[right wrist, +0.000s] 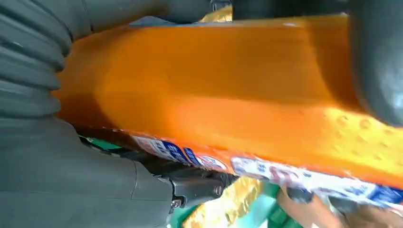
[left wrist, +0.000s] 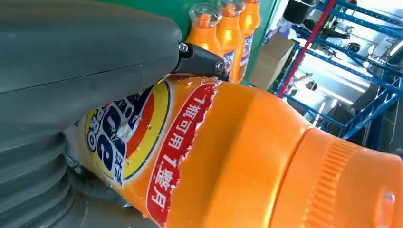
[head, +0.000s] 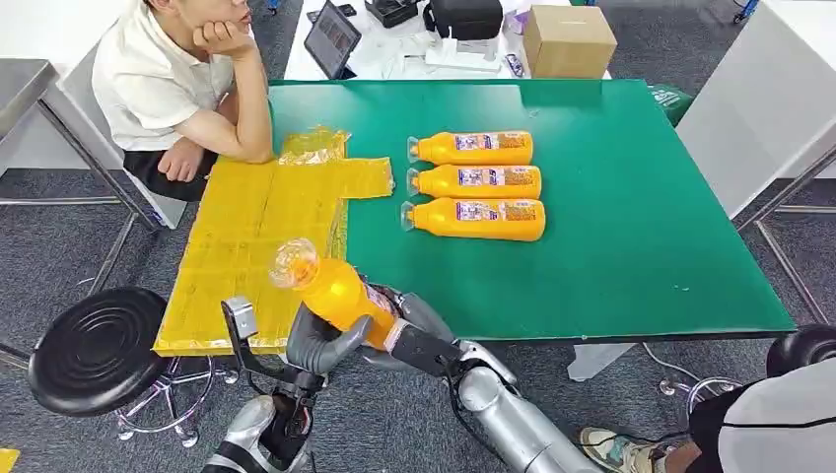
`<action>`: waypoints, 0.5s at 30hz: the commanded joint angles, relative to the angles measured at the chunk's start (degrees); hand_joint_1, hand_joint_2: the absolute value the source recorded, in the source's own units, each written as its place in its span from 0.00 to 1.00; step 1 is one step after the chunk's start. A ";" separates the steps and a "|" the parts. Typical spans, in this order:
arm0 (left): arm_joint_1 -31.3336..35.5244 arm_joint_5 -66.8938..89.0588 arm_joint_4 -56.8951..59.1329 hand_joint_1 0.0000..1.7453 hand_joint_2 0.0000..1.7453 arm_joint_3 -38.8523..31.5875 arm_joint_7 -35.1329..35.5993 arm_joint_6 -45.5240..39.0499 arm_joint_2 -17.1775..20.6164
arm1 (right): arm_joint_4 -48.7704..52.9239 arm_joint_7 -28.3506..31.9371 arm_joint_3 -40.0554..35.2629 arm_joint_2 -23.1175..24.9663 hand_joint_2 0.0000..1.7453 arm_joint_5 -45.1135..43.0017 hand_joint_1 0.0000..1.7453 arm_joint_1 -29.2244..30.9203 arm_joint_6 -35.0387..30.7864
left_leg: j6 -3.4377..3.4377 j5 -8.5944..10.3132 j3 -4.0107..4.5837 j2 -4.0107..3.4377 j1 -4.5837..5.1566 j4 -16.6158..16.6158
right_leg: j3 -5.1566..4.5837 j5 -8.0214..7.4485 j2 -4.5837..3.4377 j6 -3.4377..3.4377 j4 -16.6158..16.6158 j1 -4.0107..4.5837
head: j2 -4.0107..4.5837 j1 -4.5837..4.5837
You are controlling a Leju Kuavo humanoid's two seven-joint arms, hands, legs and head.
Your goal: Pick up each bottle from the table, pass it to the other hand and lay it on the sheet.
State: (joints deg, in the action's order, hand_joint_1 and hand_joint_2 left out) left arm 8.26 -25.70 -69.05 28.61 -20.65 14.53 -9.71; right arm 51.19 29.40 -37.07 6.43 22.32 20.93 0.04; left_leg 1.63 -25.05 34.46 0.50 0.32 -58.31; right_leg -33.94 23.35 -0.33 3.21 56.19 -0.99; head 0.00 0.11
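Note:
An orange bottle (head: 335,293) with a clear cap hangs tilted over the near edge of the green table (head: 641,246), its cap toward the yellow sheet (head: 256,227). My left hand (head: 317,347) wraps the bottle's body from below, thumb across the label (left wrist: 119,137). My right hand (head: 412,317) is letting go of its base end. Up close, the left hand (left wrist: 85,61) holds the bottle (left wrist: 247,156), and the right hand (right wrist: 62,180) is letting go of the bottle (right wrist: 214,85). Three more orange bottles (head: 476,181) lie side by side at mid-table.
A person sits at the far left with an elbow (head: 258,148) on the sheet's far end. A black stool (head: 97,350) stands off the table's near left corner. A cardboard box (head: 569,39) and a tablet (head: 331,37) sit on the white table behind.

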 commanded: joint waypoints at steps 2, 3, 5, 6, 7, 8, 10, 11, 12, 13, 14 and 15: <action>2.78 2.13 0.56 1.00 1.00 -1.61 -0.51 -1.85 1.45 | 4.01 -0.43 0.38 -1.28 0.00 0.82 0.00 -2.79 -4.23 | -0.08 -0.03 -0.08 0.04 -0.05 0.01 | 0.11 0.05 0.08 -0.10 -0.02 0.06 | 0.00 0.02; 2.71 2.61 0.10 1.00 1.00 -2.19 -0.69 -2.84 1.38 | 5.06 -0.27 0.59 -1.45 0.00 1.00 0.00 -3.68 -5.08 | -0.12 -0.06 -0.16 0.04 -0.08 0.02 | 0.19 0.08 0.10 -0.14 -0.03 0.09 | 0.00 0.00; 1.90 4.03 -2.31 1.00 1.00 -4.73 -0.96 -7.29 1.47 | 10.41 1.36 1.54 -1.98 0.00 2.45 0.00 -8.75 -9.77 | -0.09 -0.04 -0.09 0.11 -0.07 0.01 | 0.14 0.07 0.15 -0.11 -0.02 0.08 | 0.00 0.02; 1.60 4.12 -3.09 1.00 1.00 -5.21 -0.59 -7.48 1.64 | 11.95 1.37 1.18 -2.45 0.00 2.68 0.00 -10.03 -10.09 | -0.07 -0.02 -0.07 0.11 -0.07 0.03 | 0.12 0.05 0.14 -0.08 -0.05 0.07 | 0.00 0.00; 1.46 4.19 -3.37 1.00 1.00 -5.44 -0.33 -7.47 1.66 | 12.48 1.28 0.96 -2.64 0.00 2.80 0.00 -10.53 -10.27 | -0.11 -0.06 -0.15 0.13 -0.10 0.03 | 0.21 0.10 0.18 -0.13 -0.07 0.11 | 0.00 0.02; 1.46 4.19 -3.37 1.00 1.00 -5.44 -0.33 -7.47 1.66 | 12.48 1.28 0.96 -2.64 0.00 2.80 0.00 -10.53 -10.27 | -0.09 -0.05 -0.10 0.09 -0.07 0.03 | 0.15 0.08 0.13 -0.11 -0.05 0.08 | 0.00 0.04; 0.71 5.99 -4.18 1.00 1.00 -6.60 -0.85 -11.10 1.60 | 14.59 2.28 1.79 -3.14 0.00 4.27 0.00 -13.65 -13.60 | -0.13 -0.09 -0.18 -0.01 -0.07 0.04 | 0.20 0.09 0.05 -0.15 -0.04 0.08 | 0.00 0.00; 0.42 6.90 -4.60 1.00 1.00 -7.05 -1.14 -12.60 1.72 | 15.51 2.46 2.17 -3.41 0.00 4.34 0.00 -15.14 -14.44 | -0.09 -0.05 -0.05 0.09 -0.06 0.03 | 0.09 0.07 0.13 -0.10 -0.03 0.06 | 0.00 0.00; -0.41 8.85 -5.74 1.00 1.00 -8.22 -1.22 -16.09 2.17 | 17.66 3.30 2.93 -4.11 0.00 6.02 0.00 -18.38 -17.56 | -0.15 -0.10 -0.17 0.15 -0.10 0.02 | 0.23 0.14 0.22 -0.17 -0.03 0.11 | 0.00 0.00; -0.66 10.44 -6.36 1.00 1.00 -8.67 -1.59 -17.59 2.83 | 18.68 3.71 3.33 -4.50 0.00 6.75 0.00 -20.07 -19.62 | -0.11 -0.07 -0.12 0.21 -0.09 0.06 | 0.21 0.12 0.25 -0.12 -0.09 0.10 | 0.00 0.04; -0.89 12.75 -7.00 1.00 1.00 -9.46 -1.57 -19.73 3.58 | 19.90 4.02 3.97 -4.72 0.00 6.59 0.00 -21.87 -21.92 | -0.10 -0.08 -0.14 0.16 -0.07 0.08 | 0.21 0.12 0.19 -0.12 -0.10 0.08 | 0.00 0.02; -0.95 14.03 -7.31 1.00 1.00 -9.82 -1.51 -20.53 4.06 | 20.48 4.32 4.19 -4.87 0.00 6.75 0.00 -22.61 -23.43 | -0.14 -0.13 -0.26 0.14 -0.10 0.10 | 0.33 0.17 0.19 -0.17 -0.13 0.11 | 0.00 0.02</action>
State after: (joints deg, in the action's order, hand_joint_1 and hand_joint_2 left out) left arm 7.73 -18.43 -73.18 23.76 -21.75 1.24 -9.20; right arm 63.05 32.08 -35.96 5.20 27.16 8.64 -15.09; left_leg 1.61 -25.08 34.52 0.52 0.31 -58.30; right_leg -33.99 23.38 -0.31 3.19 56.19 -0.99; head 0.00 0.13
